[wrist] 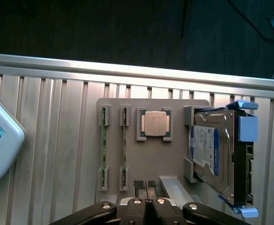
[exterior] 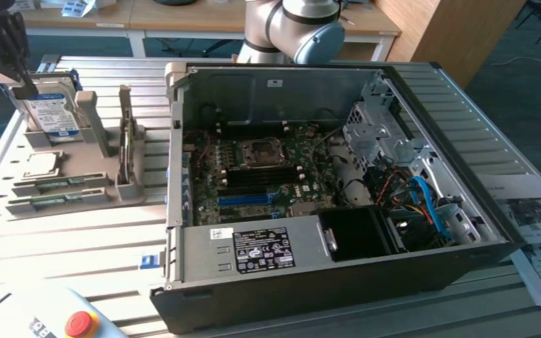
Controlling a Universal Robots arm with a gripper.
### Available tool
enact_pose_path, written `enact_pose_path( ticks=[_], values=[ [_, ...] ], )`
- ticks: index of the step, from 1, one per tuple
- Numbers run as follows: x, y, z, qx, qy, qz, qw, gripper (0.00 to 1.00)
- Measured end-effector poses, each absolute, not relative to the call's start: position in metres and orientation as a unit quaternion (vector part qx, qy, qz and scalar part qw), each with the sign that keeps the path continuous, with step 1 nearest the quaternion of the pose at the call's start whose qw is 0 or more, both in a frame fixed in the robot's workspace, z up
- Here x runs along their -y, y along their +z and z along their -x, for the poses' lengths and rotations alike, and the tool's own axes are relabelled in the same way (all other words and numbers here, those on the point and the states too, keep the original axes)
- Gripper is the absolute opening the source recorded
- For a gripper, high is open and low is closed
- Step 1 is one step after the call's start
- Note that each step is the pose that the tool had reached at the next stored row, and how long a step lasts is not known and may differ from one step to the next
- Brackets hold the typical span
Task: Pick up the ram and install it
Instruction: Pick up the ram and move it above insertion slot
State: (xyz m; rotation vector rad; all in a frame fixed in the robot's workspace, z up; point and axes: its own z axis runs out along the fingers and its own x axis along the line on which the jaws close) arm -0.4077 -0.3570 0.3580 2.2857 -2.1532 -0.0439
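Holder [wrist: 174,108]: ram sticks [wrist: 103,147] stood on edge, narrow gap between, open above; tall drive [wrist: 211,154] walled one end.
Case [exterior: 346,296]: lay open upward; board [exterior: 299,176] was hemmed by supply [exterior: 251,250], cage [exterior: 379,130], cables [exterior: 421,197].
Table [exterior: 64,239]: bare strip ran between holder and case.

a grey tray [wrist: 153,161] lies on the ribbed metal desk [wrist: 52,140]. a ram stick [wrist: 103,150] and a second ram stick [wrist: 124,150] stand on edge in neighbouring slots. beside them sit the processor [wrist: 154,123] and the tilted hard drive [wrist: 211,157]. the tool [wrist: 146,185], jaws together, hovers at the tray's edge.

Two rams [wrist: 103,150] [wrist: 124,150], one drive [wrist: 211,154], one processor [wrist: 155,124]
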Motion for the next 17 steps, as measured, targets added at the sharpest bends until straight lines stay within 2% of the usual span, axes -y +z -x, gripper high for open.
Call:
enact_pose_path(
  ticks=[17],
  values=[
    [0.3609, 0.3578, 0.4077, 0.686, -0.014, -0.728, 0.001, 0.1]
  ],
)
